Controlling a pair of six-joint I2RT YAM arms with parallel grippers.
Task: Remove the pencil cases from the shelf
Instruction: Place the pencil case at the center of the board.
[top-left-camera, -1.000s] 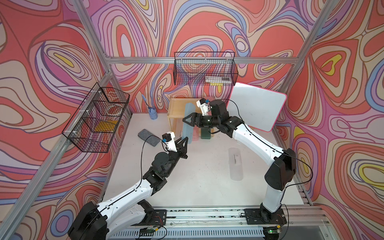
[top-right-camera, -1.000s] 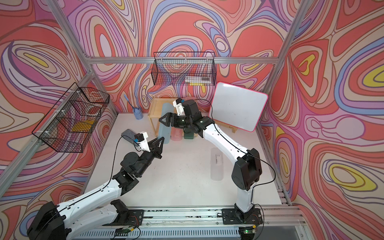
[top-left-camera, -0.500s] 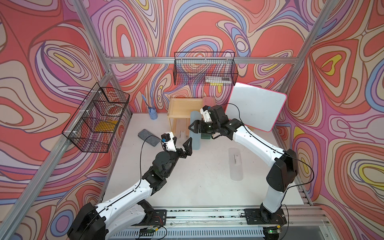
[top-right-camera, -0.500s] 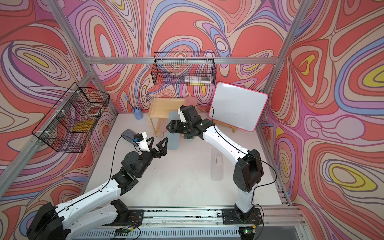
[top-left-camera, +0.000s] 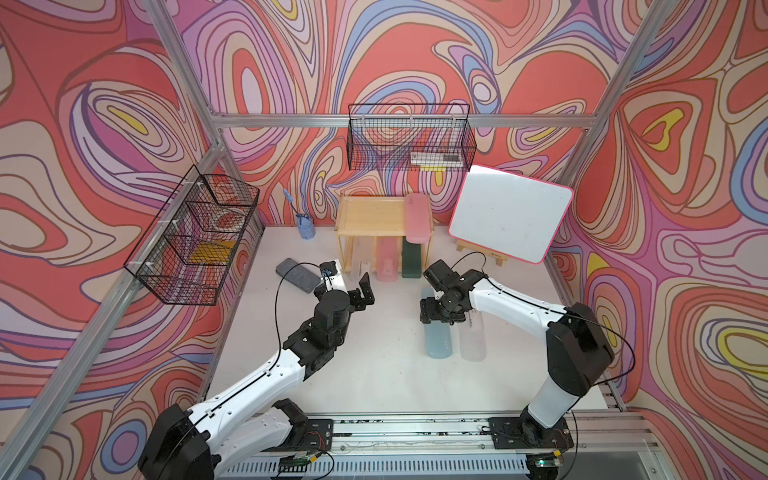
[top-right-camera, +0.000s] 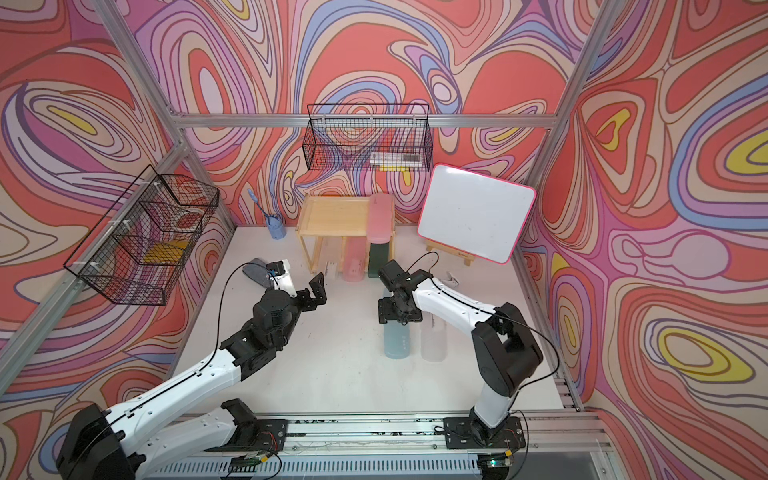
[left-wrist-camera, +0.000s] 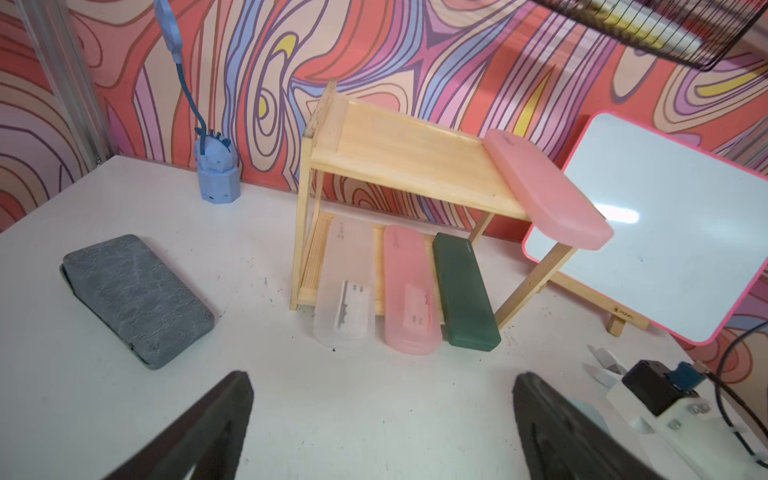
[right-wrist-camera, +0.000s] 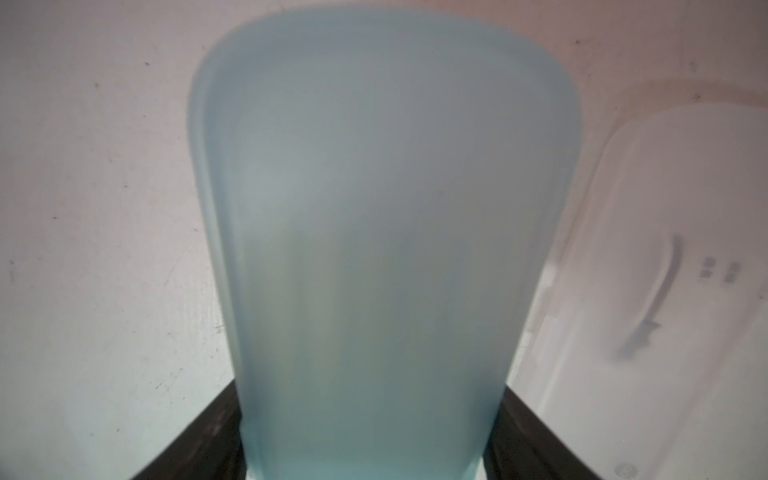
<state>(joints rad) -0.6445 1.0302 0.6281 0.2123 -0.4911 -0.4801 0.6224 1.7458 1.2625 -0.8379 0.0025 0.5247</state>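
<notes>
Teal pencil case (top-left-camera: 438, 338) sat right of centre in a top view, beside a frosted clear case (top-left-camera: 473, 340), right gripper (top-left-camera: 439, 320) fingers (right-wrist-camera: 199, 436) clamped on its end; best released only once flat on the table (top-left-camera: 374, 374). Left gripper (top-left-camera: 360, 291) fingers (left-wrist-camera: 216, 424) gaped, facing the shelf (top-left-camera: 370, 216).

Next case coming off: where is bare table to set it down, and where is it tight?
Widest bare table lies between the left gripper and the teal case, running to the front rail. Tight: before the shelf, where three cases jut out, and beside the clear case by the right arm.
</notes>
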